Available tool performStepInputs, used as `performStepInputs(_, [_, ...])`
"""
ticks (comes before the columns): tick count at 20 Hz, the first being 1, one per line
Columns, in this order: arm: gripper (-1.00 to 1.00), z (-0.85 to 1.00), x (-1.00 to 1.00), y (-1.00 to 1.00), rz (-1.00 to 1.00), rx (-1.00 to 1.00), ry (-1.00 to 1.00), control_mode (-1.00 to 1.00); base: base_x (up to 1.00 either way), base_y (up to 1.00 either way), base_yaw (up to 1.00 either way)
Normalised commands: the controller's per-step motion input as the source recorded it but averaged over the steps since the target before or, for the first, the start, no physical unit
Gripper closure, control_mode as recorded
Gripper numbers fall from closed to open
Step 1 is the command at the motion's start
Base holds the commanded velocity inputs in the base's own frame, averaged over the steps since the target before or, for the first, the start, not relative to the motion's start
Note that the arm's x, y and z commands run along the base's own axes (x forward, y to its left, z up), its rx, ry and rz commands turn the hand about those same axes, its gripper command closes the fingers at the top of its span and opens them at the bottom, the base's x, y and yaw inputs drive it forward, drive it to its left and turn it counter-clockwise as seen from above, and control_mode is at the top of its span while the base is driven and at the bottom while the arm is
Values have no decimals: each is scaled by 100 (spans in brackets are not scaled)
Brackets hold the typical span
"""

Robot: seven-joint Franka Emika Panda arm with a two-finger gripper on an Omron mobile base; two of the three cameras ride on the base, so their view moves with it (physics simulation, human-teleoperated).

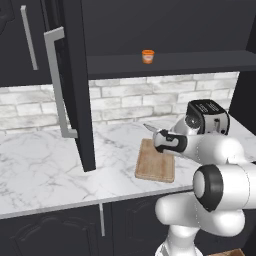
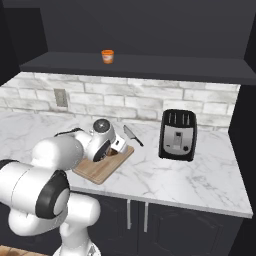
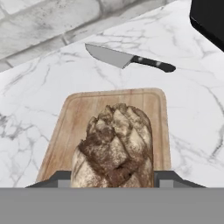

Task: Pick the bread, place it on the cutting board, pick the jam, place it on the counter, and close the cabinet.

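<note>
**Bread held over the cutting board; jam on the cabinet shelf**

**Hidden or hard to make out**
- Gripper (image 3: 113, 177): its fingertips are mostly covered by the loaf and cut by the lower part of the hand view; only dark edges show at either side of the bread. In the left base view the hand is masked by the wrist and forearm at centre right.
- Bread (image 3: 114, 146): clamped between the jaws, filling the lower centre of the hand view. Whether its underside touches the board cannot be told. In the right base view only a dark sliver shows beneath the wrist.
- Cutting board (image 3: 74, 118): its near edge is hidden behind the loaf. In the left base view its right end is covered by the arm; in the right base view its left part lies under the arm.
- Cabinet (image 1: 75, 85): the open door stands edge-on at upper left of the left base view, cut by the top of the frame, with its silver bar handle (image 1: 59, 85) facing the camera.

**What each view adds**
- Left base view: the jam (image 1: 147, 56) on the cabinet shelf at upper centre; the toaster (image 1: 209, 116) partly behind the arm at right.
- Right base view: the toaster whole, right of centre on the counter (image 2: 190, 175); a wall socket (image 2: 60, 98) on the brick backsplash at left.
- Hand view: the knife (image 3: 127, 59) lying flat on the marble beyond the board, apart from it, blade to the left, black handle to the right.
</note>
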Motion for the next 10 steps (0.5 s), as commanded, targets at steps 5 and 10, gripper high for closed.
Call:
performStepInputs(5, [100, -24, 5, 0, 0, 0, -1, -100, 0, 0, 0])
performStepInputs(10, [100, -20, 2, 1, 0, 0, 0, -100, 0, 0, 0])
